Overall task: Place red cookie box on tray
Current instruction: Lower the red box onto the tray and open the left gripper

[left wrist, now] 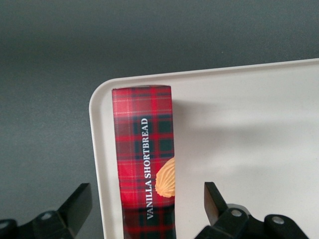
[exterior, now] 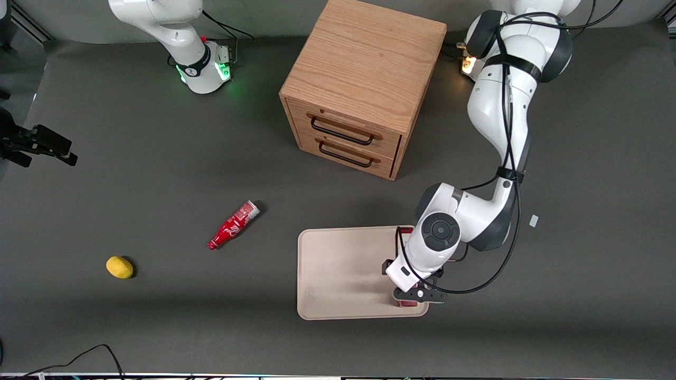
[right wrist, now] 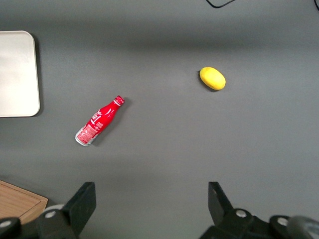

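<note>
The red cookie box (left wrist: 144,149) lies flat on the cream tray (left wrist: 239,139), along the tray's edge toward the working arm's end of the table. One end sits close to a rounded corner of the tray. In the front view the arm hides most of the box; only red bits (exterior: 406,304) show at the tray (exterior: 338,274) edge. My left gripper (left wrist: 147,191) hovers just above the box, open, with a finger on each side of it and a clear gap to both. In the front view the gripper (exterior: 414,295) is over the middle of the tray's right edge.
A wooden two-drawer cabinet (exterior: 364,84) stands farther from the camera than the tray. A small red bottle (exterior: 232,225) and a yellow fruit (exterior: 120,267) lie on the grey table toward the parked arm's end.
</note>
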Robot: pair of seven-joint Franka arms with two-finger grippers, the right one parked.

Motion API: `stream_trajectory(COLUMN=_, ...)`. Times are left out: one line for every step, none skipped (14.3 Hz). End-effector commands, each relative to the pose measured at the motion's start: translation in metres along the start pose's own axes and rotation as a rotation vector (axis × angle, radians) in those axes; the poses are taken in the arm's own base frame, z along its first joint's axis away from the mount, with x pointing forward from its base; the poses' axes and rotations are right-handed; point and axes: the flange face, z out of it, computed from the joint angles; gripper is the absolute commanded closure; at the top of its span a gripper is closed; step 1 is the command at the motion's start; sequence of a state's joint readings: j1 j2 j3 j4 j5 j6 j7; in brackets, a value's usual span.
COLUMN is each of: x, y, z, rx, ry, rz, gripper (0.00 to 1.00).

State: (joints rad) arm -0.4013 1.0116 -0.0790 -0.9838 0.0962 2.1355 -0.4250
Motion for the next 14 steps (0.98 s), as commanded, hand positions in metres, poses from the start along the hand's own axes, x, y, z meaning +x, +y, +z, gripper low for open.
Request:
stream_trajectory(x=0.002, y=0.004, z=0.000, rx=0.015, ry=0.021, rz=-0.008, gripper=0.00)
stream_trajectory(x=0.001, y=0.004, z=-0.003, rx=0.017, ry=0.014, rz=-0.009, gripper=0.00)
stream_trajectory(x=0.002, y=0.004, z=-0.011, rx=0.021, ry=0.005, rz=-0.011, gripper=0.00)
stream_trajectory(x=0.001, y=0.003, z=-0.023, rx=0.034, ry=-0.022, rz=-0.011, gripper=0.00)
stream_trajectory(x=-0.005, y=0.005, z=-0.033, rx=0.046, ry=-0.073, rz=-0.011, gripper=0.00)
stream_trajectory(x=-0.008, y=0.006, z=-0.059, rx=0.061, ry=-0.120, rz=-0.013, gripper=0.00)
stream_trajectory(x=-0.011, y=0.009, z=-0.089, rx=0.068, ry=-0.158, rz=-0.010, gripper=0.00)
stream_trajectory(x=-0.013, y=0.006, z=-0.115, rx=0.076, ry=-0.194, rz=-0.007, gripper=0.00)
stream_trajectory(x=-0.016, y=0.003, z=-0.142, rx=0.086, ry=-0.212, rz=-0.003, gripper=0.00)
stream_trajectory(x=-0.019, y=0.000, z=-0.162, rx=0.094, ry=-0.227, rz=0.004, gripper=0.00)
stream_trajectory(x=-0.021, y=-0.006, z=-0.182, rx=0.097, ry=-0.228, rz=0.012, gripper=0.00)
stream_trajectory(x=-0.020, y=-0.019, z=-0.210, rx=0.088, ry=-0.213, rz=0.005, gripper=0.00)
stream_trajectory(x=-0.021, y=-0.035, z=-0.223, rx=0.085, ry=-0.219, rz=0.006, gripper=0.00)
stream_trajectory(x=-0.028, y=-0.047, z=-0.229, rx=0.089, ry=-0.229, rz=0.042, gripper=0.00)
